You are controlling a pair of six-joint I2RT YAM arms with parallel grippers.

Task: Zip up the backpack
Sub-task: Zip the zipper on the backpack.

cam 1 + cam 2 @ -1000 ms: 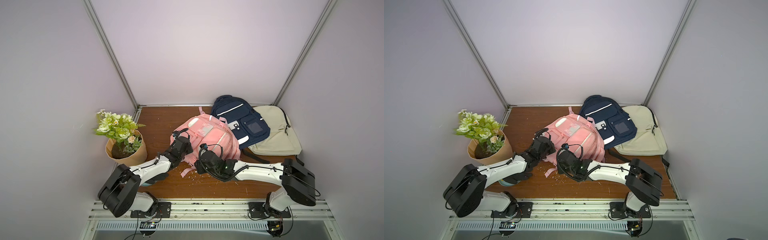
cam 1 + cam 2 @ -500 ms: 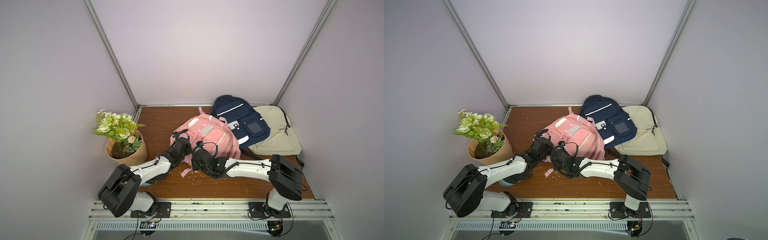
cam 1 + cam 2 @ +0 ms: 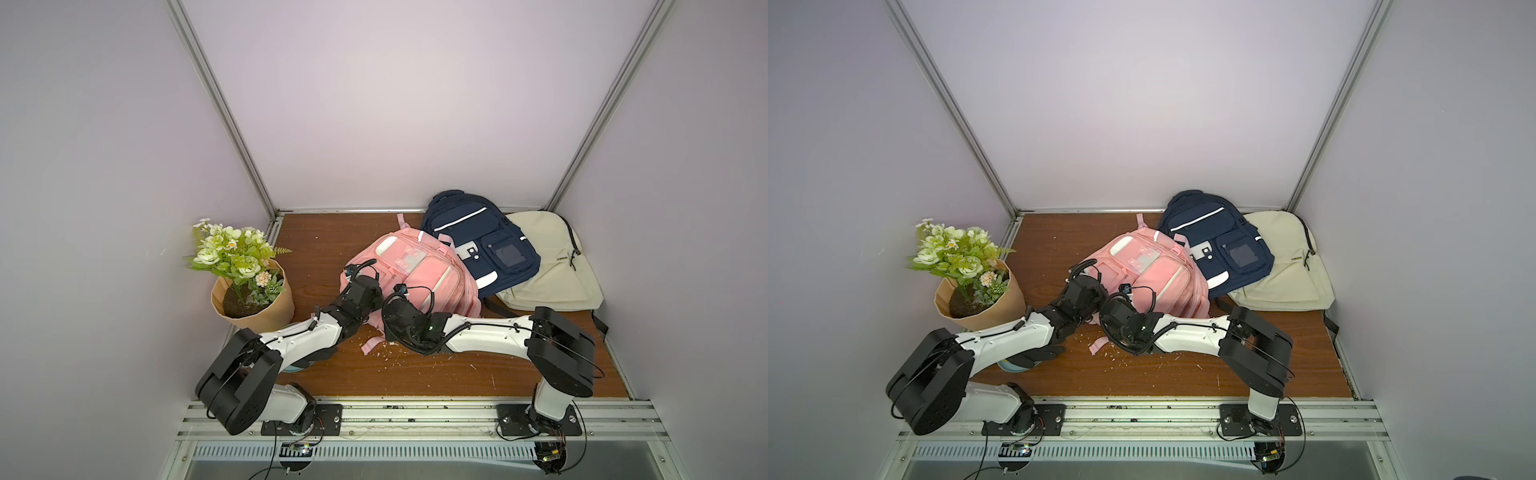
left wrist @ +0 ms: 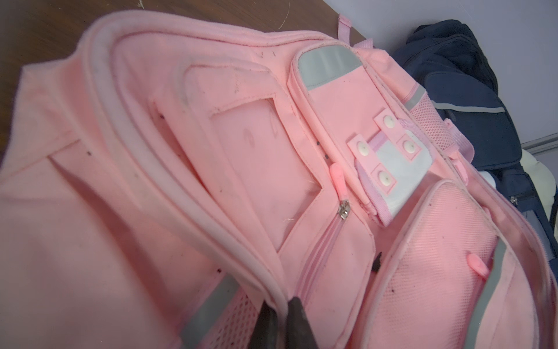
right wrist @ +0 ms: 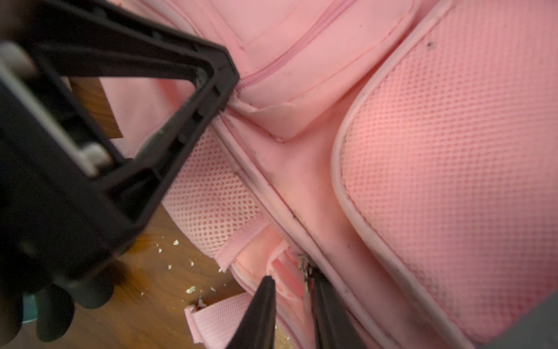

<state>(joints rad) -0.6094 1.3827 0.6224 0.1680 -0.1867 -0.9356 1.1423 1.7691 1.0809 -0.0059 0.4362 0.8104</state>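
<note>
The pink backpack (image 3: 419, 270) lies front-up in the middle of the wooden floor in both top views (image 3: 1158, 270). My left gripper (image 4: 280, 305) is shut on the pale piping (image 4: 169, 193) at the bag's near left edge, and it also shows in the right wrist view as the left gripper (image 5: 225, 102). Close beside it, at the bag's near corner, my right gripper (image 5: 291, 279) has its jaws round the main zip's pink zipper pull (image 5: 285, 272) and metal slider (image 5: 304, 269). In a top view both wrists hide their fingertips. A front pocket zip (image 4: 434, 211) is closed.
A navy backpack (image 3: 478, 245) overlaps the pink one's far right, and a cream backpack (image 3: 552, 270) lies beyond it by the right wall. A flower pot (image 3: 249, 299) stands at the left wall. A loose pink strap end (image 3: 370, 344) and crumbs lie on the floor.
My right gripper has moved left along the bag's near edge to the corner beside the left gripper, and its jaws have narrowed round the zipper pull. The left gripper has kept its hold.
</note>
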